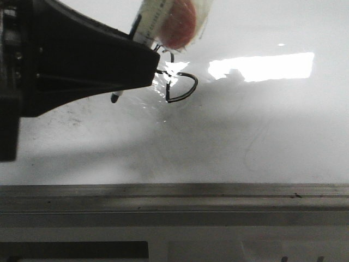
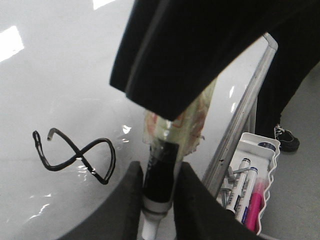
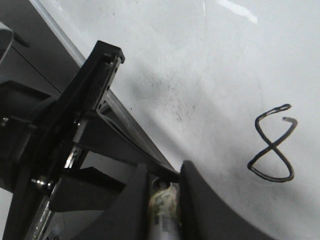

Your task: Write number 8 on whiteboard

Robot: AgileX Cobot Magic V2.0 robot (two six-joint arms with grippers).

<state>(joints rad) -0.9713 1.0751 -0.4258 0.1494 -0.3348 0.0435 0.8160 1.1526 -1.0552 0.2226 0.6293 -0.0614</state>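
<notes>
Finished the stroke: the number 8 (image 3: 272, 144) lies nearly closed on the whiteboard (image 3: 210, 60), both arms' fingers (image 2: 192, 200) clamp the same wrapped marker (image 2: 160, 175); next, keep the marker in the left gripper and let go with the right.

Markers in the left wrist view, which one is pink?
The pink marker lying in the white tray, nearest its outer wall; the two beside it have white barrels with dark caps.

Black number 8 (image 3: 272, 145) – glossy white whiteboard (image 3: 200, 60), prob. grey smudges.
</notes>
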